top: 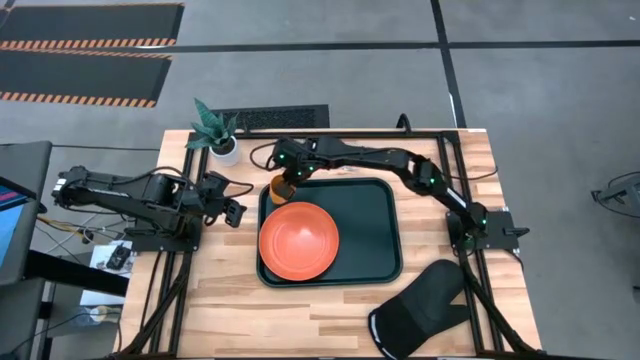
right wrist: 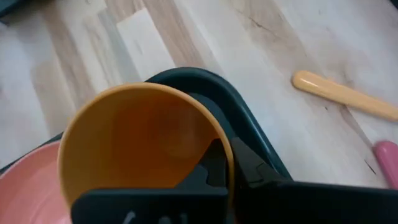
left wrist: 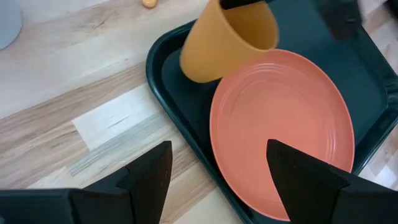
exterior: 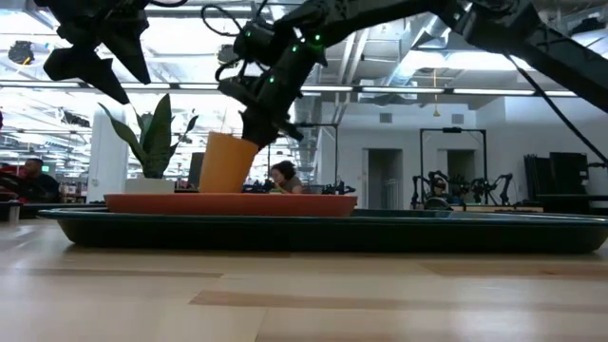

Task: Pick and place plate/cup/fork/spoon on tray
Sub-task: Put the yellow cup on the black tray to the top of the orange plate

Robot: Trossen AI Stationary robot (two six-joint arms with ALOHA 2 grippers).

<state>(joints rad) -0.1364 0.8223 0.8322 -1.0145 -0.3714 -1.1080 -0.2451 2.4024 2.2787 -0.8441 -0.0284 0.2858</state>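
The orange cup (top: 280, 187) is held tilted over the far left corner of the dark tray (top: 375, 240) by my right gripper (top: 290, 176). The orange-red plate (top: 298, 240) lies flat on the tray's left half. My left gripper (top: 232, 210) is open and empty just left of the tray, raised above the table (exterior: 95, 47). The spoon's orange-yellow handle (right wrist: 348, 99) and the end of the fork's pink handle (right wrist: 388, 152) lie on the wood beyond the tray's far left corner. Their heads are out of view. My right gripper holds the cup by its rim (right wrist: 227, 149), with one finger (right wrist: 211, 165) inside the cup and one (right wrist: 252, 171) outside its wall. The fingers come from above, slanting down. The cup (exterior: 228, 163) hangs tilted below them. The plate's edge hides its base in the low view.
A potted plant (top: 218, 135) stands at the table's far left, close to the cup. A black oven mitt (top: 420, 310) lies at the near right, off the tray. The tray's right half (top: 370, 215) is bare.
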